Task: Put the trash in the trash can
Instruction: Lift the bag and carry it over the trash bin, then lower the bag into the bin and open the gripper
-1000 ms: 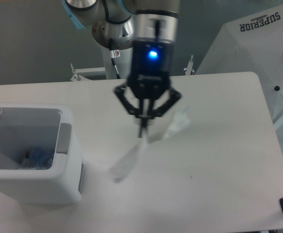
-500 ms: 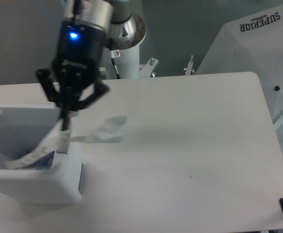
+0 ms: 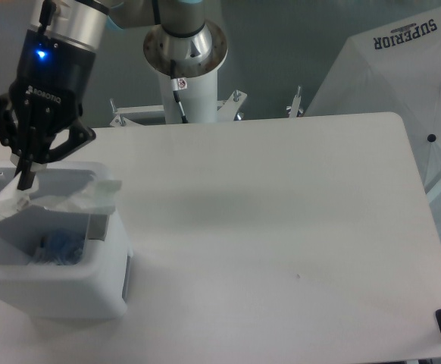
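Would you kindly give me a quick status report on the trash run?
Gripper shut on bag, over the bin. Bag hanging from gripper, not yet in. Bottle in bin. Nothing in the way.

We see an evenly lit scene, bright on the white tabletop (image 3: 281,227) and dim on the grey wall behind. A soft, faint shadow lies across the tabletop's middle, and another hugs the bin (image 3: 76,280) at its right side. A blue light glows sharply on the end effector (image 3: 25,180). The bag (image 3: 61,199) looks slightly smeared. Focus is moderate throughout; we notice little glare or edge distortion.
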Action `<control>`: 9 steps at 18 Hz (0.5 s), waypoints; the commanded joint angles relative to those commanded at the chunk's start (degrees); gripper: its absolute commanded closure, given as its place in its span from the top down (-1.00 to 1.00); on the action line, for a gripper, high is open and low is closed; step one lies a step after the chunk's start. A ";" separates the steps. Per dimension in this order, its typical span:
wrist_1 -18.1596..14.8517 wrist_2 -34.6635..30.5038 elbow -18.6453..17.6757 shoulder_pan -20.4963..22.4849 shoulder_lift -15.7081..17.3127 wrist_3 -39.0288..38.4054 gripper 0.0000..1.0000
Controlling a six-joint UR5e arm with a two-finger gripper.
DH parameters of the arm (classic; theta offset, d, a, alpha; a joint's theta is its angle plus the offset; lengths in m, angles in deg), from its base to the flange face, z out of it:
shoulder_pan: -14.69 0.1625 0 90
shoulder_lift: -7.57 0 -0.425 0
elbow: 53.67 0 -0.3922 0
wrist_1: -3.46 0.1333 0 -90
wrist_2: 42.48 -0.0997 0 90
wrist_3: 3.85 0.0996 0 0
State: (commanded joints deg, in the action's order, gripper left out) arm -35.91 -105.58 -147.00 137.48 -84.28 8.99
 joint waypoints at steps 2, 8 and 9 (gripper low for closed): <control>0.00 0.00 -1.06 -0.09 -0.17 0.09 -1.00; 0.00 0.00 -1.50 -1.76 -2.81 -0.35 -1.00; 0.00 0.00 -1.59 -1.76 -2.98 -0.52 -1.00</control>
State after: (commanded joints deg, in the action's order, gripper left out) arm -35.91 -105.58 -148.59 135.72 -87.26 8.46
